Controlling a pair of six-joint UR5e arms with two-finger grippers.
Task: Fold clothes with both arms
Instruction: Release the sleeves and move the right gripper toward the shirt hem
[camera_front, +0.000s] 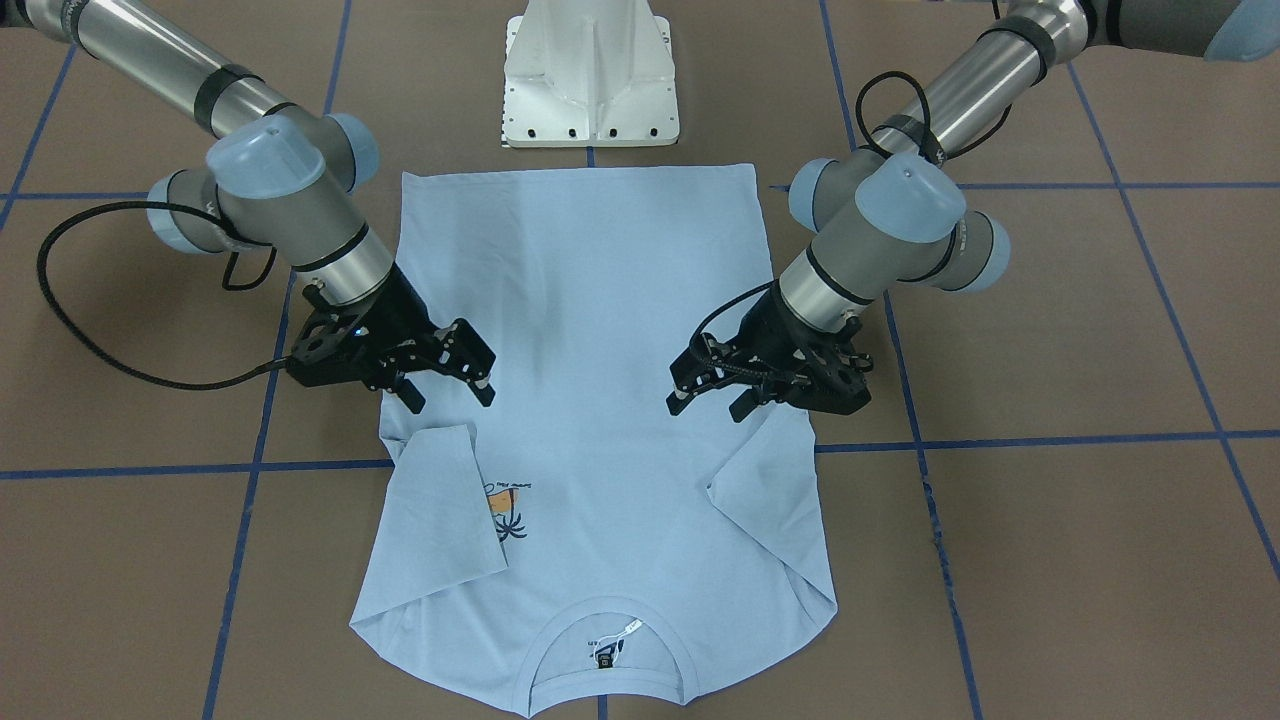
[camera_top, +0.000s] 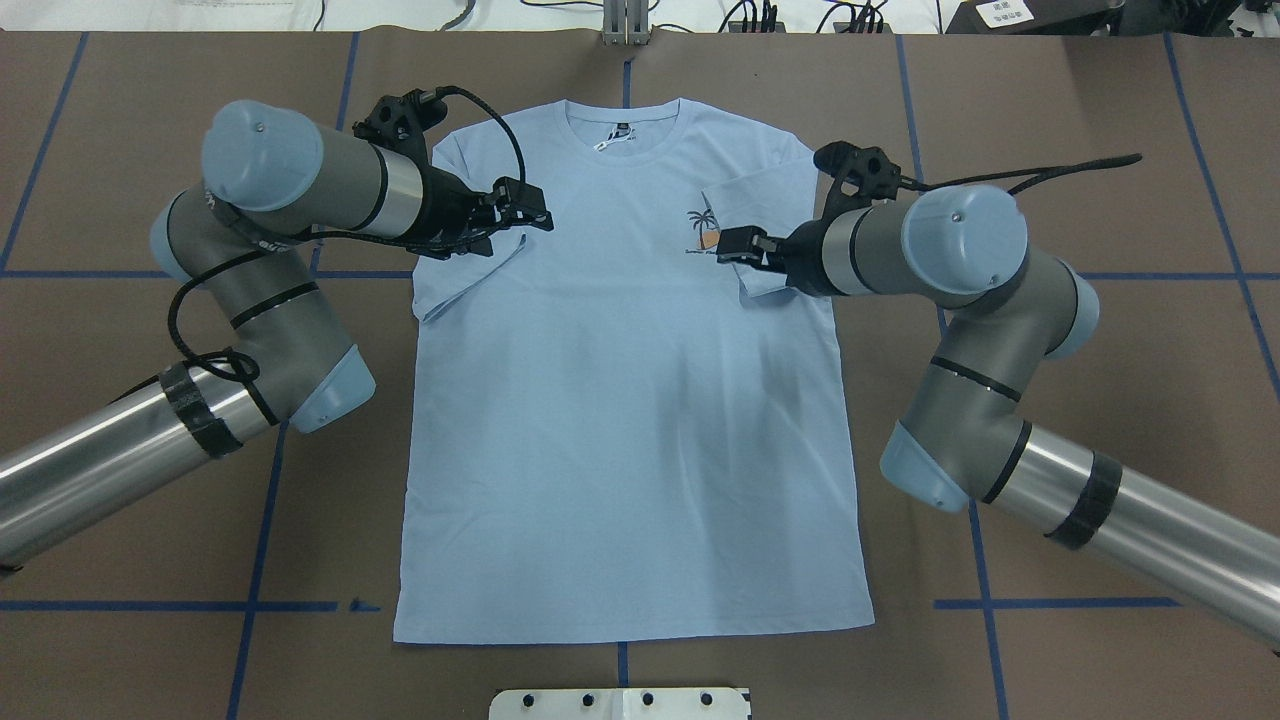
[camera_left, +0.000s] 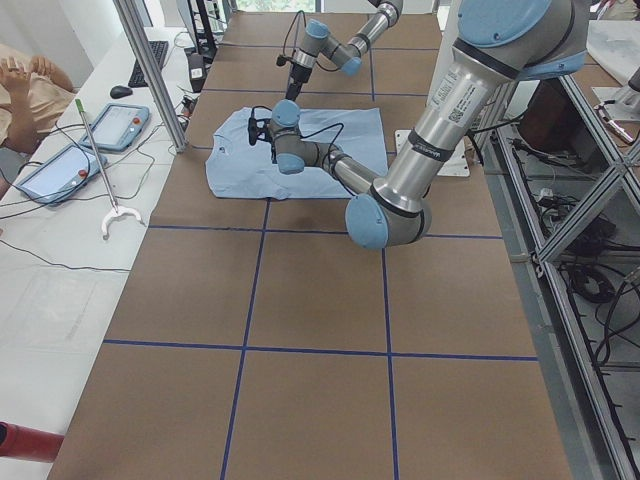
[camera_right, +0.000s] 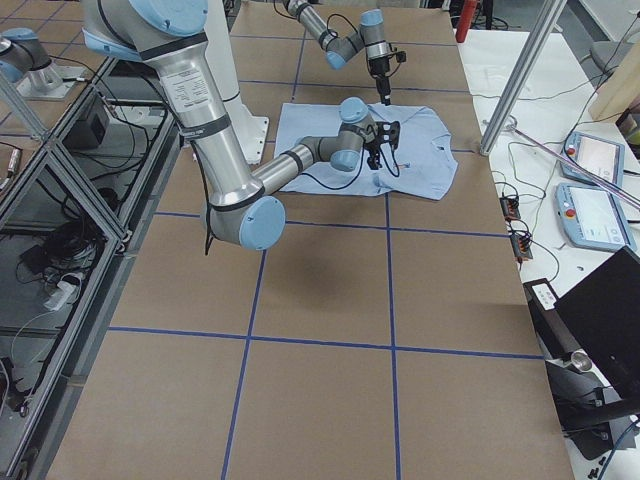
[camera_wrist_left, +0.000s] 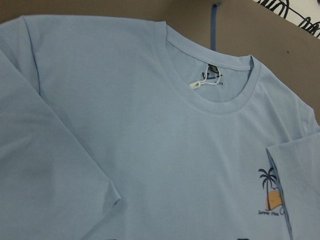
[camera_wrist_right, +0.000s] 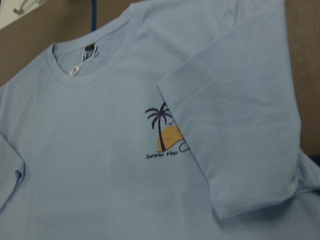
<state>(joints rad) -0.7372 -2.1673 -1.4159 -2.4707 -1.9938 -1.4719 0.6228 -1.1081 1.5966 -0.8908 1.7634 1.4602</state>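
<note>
The light blue T-shirt (camera_top: 630, 400) lies flat on the brown table, collar (camera_top: 628, 135) at the far end and hem toward the robot. Both short sleeves are folded inward. The sleeve on the robot's right (camera_front: 445, 510) partly covers the palm-and-sun chest print (camera_front: 505, 505). My left gripper (camera_top: 535, 207) hovers over the left shoulder area, open and empty; it also shows in the front-facing view (camera_front: 708, 403). My right gripper (camera_top: 730, 248) hovers beside the chest print, open and empty, and also shows in the front-facing view (camera_front: 450, 398). The wrist views show the collar (camera_wrist_left: 215, 102) and the print (camera_wrist_right: 164, 135), with no fingers in them.
The white pedestal base (camera_front: 590, 80) stands just behind the hem. Blue tape lines (camera_top: 260, 520) cross the brown table. A side bench with tablets (camera_left: 60, 170), a white reach stick (camera_left: 100, 170) and an operator (camera_left: 25, 90) lies beyond the collar end.
</note>
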